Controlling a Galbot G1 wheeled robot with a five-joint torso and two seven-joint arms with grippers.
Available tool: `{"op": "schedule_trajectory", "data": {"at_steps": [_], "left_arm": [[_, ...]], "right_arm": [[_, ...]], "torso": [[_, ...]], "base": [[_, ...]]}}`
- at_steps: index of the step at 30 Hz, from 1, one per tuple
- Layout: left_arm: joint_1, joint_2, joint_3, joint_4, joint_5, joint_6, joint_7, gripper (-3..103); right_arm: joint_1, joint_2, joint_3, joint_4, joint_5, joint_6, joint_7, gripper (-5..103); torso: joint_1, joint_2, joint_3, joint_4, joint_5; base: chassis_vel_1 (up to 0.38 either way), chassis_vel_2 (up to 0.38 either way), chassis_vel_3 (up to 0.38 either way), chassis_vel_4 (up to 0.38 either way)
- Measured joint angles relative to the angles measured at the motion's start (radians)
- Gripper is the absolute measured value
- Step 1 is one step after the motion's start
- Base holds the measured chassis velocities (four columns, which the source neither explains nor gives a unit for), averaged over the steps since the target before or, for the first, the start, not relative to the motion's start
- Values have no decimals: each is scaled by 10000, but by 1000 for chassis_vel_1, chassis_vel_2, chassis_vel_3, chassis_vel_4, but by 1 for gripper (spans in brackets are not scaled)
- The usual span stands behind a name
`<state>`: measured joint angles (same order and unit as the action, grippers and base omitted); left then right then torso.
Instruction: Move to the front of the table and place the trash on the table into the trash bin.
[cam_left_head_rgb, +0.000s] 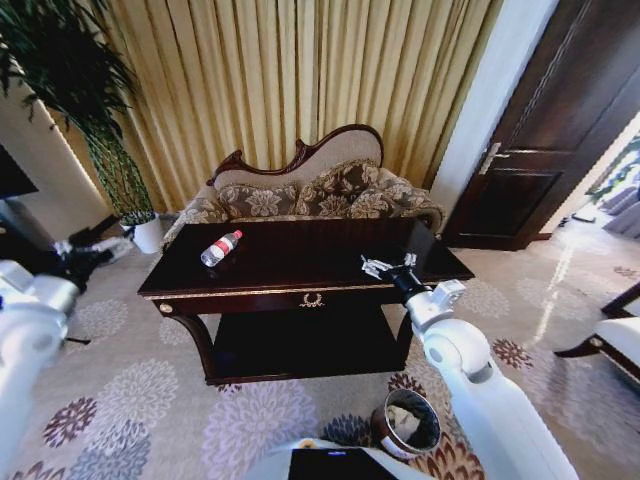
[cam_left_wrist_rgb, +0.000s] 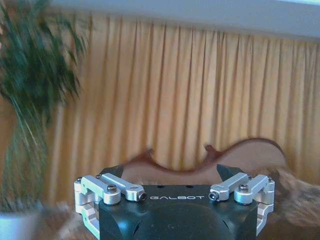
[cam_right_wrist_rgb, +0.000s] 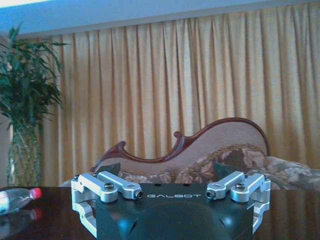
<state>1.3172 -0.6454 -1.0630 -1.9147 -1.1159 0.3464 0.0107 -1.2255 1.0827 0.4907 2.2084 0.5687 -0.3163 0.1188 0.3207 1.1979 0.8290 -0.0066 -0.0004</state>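
— Bottle (cam_left_head_rgb: 221, 248) where?
— Lying on its side on the surface (cam_left_head_rgb: 300, 262), left half, nearer the back edge than the front. Clear, red cap, red label. Also caught in the right wrist view (cam_right_wrist_rgb: 15, 198), reflected in the gloss.
— Right hand (cam_left_head_rgb: 392, 258)?
— Over the surface's right front corner, low, well apart from the bottle. Pointed across the surface toward the sofa (cam_left_head_rgb: 310, 190).
— Fingers?
— Spread wide in the wrist view (cam_right_wrist_rgb: 167, 170), holding nothing, gap clear through to the sofa back.
— Left hand (cam_left_head_rgb: 88, 262)?
— Off the surface, out past its left end, above the carpet (cam_left_head_rgb: 150, 400). Wrist view (cam_left_wrist_rgb: 169, 172) aimed at the curtain (cam_left_wrist_rgb: 190, 90) and plant (cam_left_wrist_rgb: 35, 80). Spread wide too, nothing held.
— Trash bin (cam_left_head_rgb: 408, 422)?
— On the carpet in front of the surface, below its right front corner, just beside the right arm. Upright, dark rim, something pale inside, can't tell what.
— Touching the surface?
— No, apart.
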Motion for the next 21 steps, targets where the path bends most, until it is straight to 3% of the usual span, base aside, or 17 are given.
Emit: {"op": "schedule_trajectory", "data": {"at_steps": [1, 4, 7, 8, 13, 16, 17, 18, 21], "left_arm": [[-554, 658, 355, 610, -749, 859, -161, 100], [-1238, 1406, 840, 1262, -1307, 1990, -208, 100], [-1528, 1726, 1135, 1546, -1501, 2336, -229, 100], [-1892, 1961, 1458, 1812, -1591, 2770, -284, 100], [-2910, 2304, 2406, 2441, -1708, 3150, -416, 100], [-4141, 2480, 3901, 3117, -1340, 3152, -443, 100], [-4141, 2480, 3901, 3117, -1340, 3152, -443, 100], [-4658, 2460, 4623, 3362, -1099, 3047, -439, 100], [-5848, 2067, 5897, 3611, -635, 2935, -564, 100]], "right_arm": [[-63, 18, 168, -98, -3, 45, 0, 100], [-120, 57, 357, -297, -22, 140, 0, 100], [-122, 100, 423, -413, -35, 175, 0, 100], [-123, 154, 477, -499, -49, 201, 0, 100], [-98, 252, 527, -639, -64, 236, 0, 100], [-38, 291, 546, -787, -68, 274, 0, 100], [-38, 291, 546, -787, -68, 274, 0, 100], [-6, 315, 561, -839, -69, 285, 0, 100], [41, 350, 580, -935, -73, 294, 0, 100]], "torso": [[0, 0, 0, -1, 2], [0, 1, 0, 0, 3], [0, 1, 0, 0, 4], [0, 0, 0, 2, 4], [0, 1, -1, -2, 6], [0, 1, -1, 3, 6], [0, 1, -1, 3, 6], [-1, 1, 0, 2, 3], [0, 1, 0, 0, 5]], "base": [[0, 0, 0, 0], [0, 0, 0, 0], [0, 0, 0, 0], [0, 0, 0, 0], [0, 0, 0, 0], [0, 0, 0, 0], [0, 0, 0, 0], [0, 0, 0, 0], [0, 0, 0, 0]]}}
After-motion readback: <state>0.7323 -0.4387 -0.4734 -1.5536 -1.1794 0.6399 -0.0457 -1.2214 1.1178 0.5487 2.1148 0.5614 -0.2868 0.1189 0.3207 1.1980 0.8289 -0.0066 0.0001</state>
